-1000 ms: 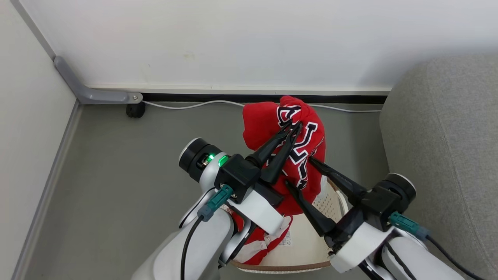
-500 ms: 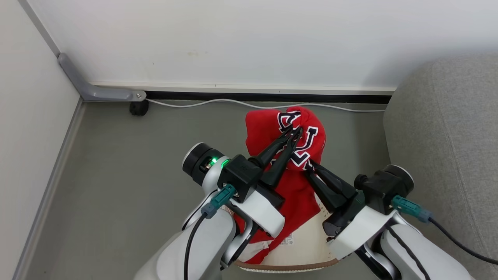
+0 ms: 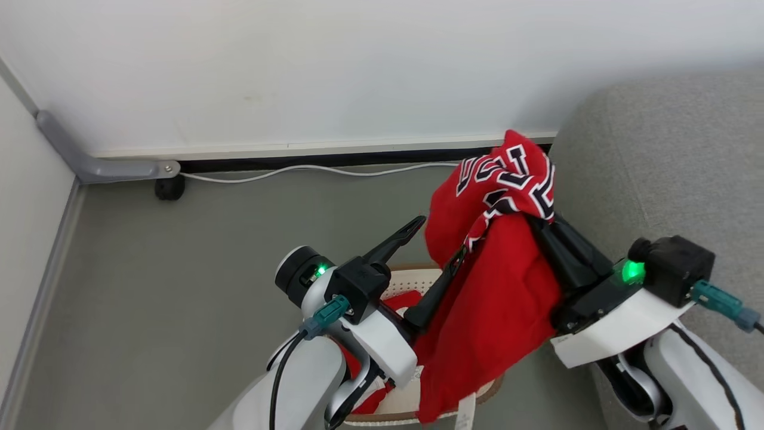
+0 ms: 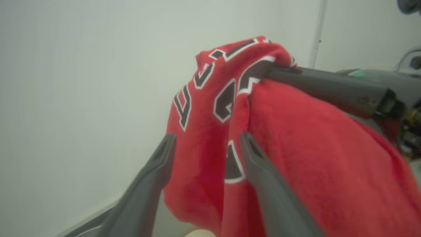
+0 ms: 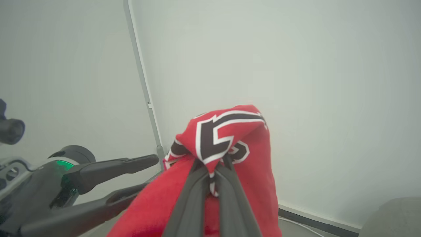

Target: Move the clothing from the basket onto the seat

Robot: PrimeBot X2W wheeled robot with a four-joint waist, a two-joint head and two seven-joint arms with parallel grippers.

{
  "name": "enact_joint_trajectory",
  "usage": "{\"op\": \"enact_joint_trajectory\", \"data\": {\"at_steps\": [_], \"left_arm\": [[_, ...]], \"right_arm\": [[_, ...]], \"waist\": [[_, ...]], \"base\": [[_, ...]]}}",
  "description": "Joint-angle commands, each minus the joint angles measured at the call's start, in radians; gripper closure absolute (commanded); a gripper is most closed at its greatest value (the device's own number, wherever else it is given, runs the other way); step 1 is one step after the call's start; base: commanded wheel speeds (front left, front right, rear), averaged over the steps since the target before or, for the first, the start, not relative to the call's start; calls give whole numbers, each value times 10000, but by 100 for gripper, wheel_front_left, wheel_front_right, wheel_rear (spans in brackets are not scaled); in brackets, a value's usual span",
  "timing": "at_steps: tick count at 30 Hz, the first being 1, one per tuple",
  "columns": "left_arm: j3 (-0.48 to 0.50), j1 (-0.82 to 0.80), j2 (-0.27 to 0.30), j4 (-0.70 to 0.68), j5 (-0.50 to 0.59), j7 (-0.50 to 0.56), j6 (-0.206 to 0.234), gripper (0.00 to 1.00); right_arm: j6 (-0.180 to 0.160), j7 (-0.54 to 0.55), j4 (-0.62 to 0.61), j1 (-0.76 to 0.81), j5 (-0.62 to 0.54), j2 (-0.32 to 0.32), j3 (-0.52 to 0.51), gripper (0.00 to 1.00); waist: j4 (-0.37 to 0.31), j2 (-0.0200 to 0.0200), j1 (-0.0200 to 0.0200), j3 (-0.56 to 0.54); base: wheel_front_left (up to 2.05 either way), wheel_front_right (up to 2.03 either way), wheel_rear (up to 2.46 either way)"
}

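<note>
Two grippers are in play, one of them loaded. Head view: the right gripper (image 3: 531, 220) is clamped on a bunched fold near the top of the red jersey (image 3: 495, 286). The jersey hangs above the cream laundry basket (image 3: 412, 278), just beside the grey seat (image 3: 656, 155), with its hem trailing down to the basket's front rim. More red fabric (image 3: 399, 297) lies inside the basket. In my judgement the carry to the seat is under way. It would go best by lifting until the hem clears the rim, swinging right over the cushion, and releasing only once the bulk rests on the upholstery. The left gripper (image 3: 441, 236) has its jaws spread wide and holds nothing. Left wrist view: the left gripper (image 4: 207, 138) frames the jersey (image 4: 296, 138) between parted fingers, and the cloth hangs beyond them, unpinched. Whether they touch cannot be confirmed. The right gripper (image 4: 276, 70) enters from the right, its tips buried in the lettered fold. Right wrist view: the right gripper (image 5: 212, 168) has its jaws drawn narrow on the jersey (image 5: 230, 131), and the lettering bulges above the tips.
</note>
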Motion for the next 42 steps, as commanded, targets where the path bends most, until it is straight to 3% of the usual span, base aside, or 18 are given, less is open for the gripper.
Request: {"op": "enact_joint_trajectory", "data": {"at_steps": [1, 13, 21, 28, 42], "left_arm": [[340, -155, 113, -139, -118, -57, -78, 0], [530, -58, 91, 567, -160, -58, -517, 0], [890, 276, 26, 579, -201, -58, -676, 0], [944, 412, -21, 591, -157, -58, -734, 0], [-507, -708, -73, 1010, -774, -59, -772, 0]], "right_arm": [[69, -59, -382, 66, 82, -143, -121, 100], [69, -59, -749, -28, 314, -630, -1321, 100], [69, -59, -610, -62, 413, -777, -1640, 100], [69, -59, -658, -65, 507, -770, -1942, 100], [69, -59, -1314, 963, 523, -1284, -4330, 100]], "waist": [[-319, 0, 0, -29], [-2460, 0, 0, -82], [-4366, 0, 0, -265], [-5539, 0, 0, -218], [-5930, 0, 0, 658]], "base": [[0, 0, 0], [0, 0, 0], [0, 0, 0], [0, 0, 0], [0, 0, 0]]}}
